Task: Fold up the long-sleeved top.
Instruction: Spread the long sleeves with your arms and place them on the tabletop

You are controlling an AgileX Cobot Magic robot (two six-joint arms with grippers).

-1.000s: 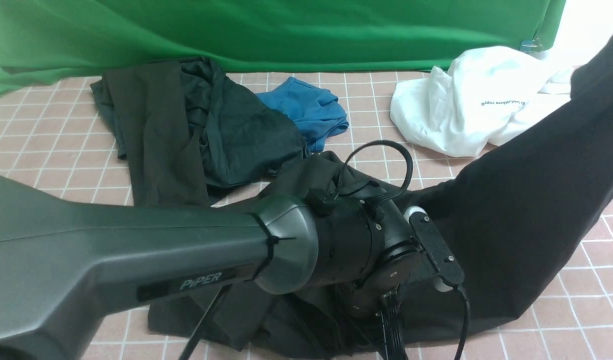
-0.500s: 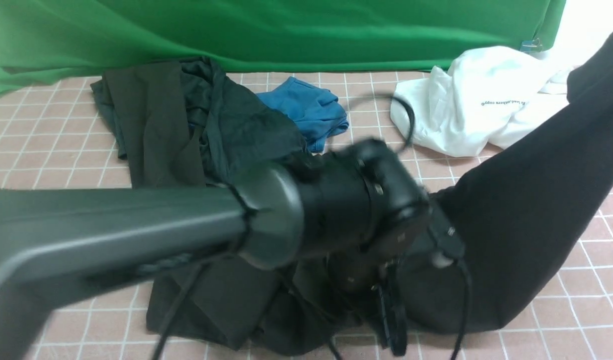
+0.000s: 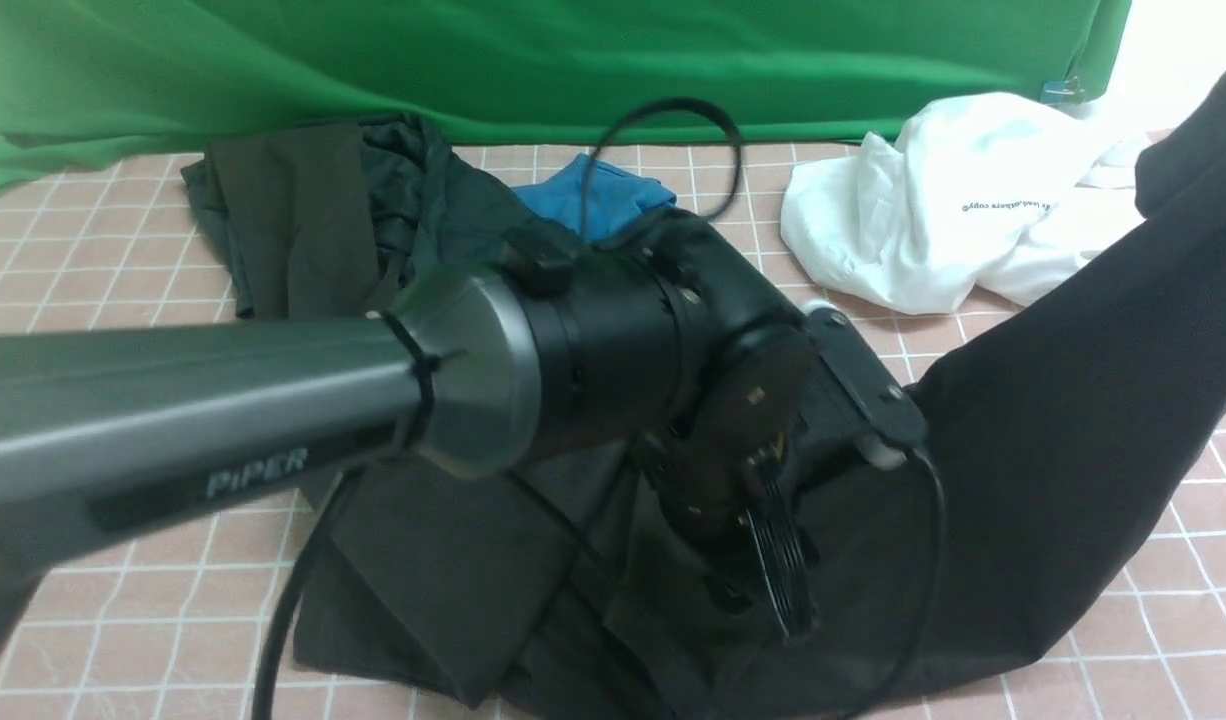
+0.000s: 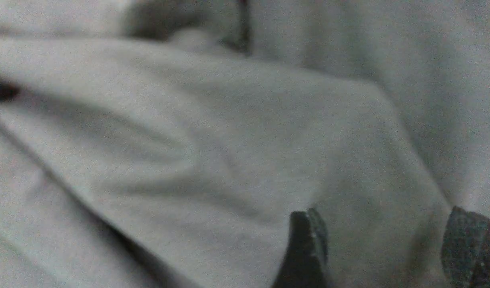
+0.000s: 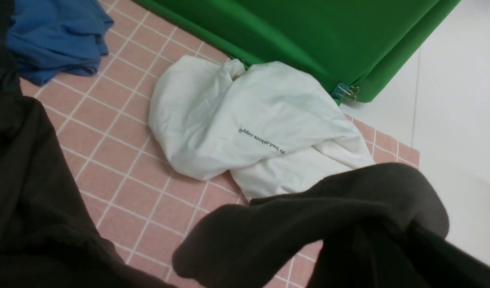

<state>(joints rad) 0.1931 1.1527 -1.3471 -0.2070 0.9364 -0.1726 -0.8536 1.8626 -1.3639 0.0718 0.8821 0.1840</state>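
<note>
Below the parted left tool [image 4: 385,218] lies the long-sleeved top [image 4: 189,140], right tool clamping it.

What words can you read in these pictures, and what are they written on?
"PiPER": on the left arm.
"lead,others copy": small print on the white tee, upside down in the right wrist view; the letters just before it are unclear.
In the front view the same print on the tee is too small to read.
Nothing else has writing.

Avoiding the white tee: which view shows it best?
Right wrist view: the white tee shows nearly whole, print included. Front view has the long-sleeved top covering its right edge. Left wrist view shows none of it.
</note>
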